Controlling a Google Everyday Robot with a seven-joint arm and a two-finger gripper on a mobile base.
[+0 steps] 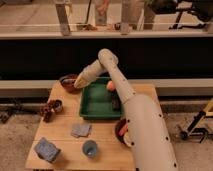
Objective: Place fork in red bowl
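Pincer (76,85) at red bowl (65,80) (small, round, reddish-brown outside, dark inside), grip impossible to tell

Wooden table (60,131) bears tray (95,115), cup (90,148) and red bowl (66,81) beside end effector (77,86).
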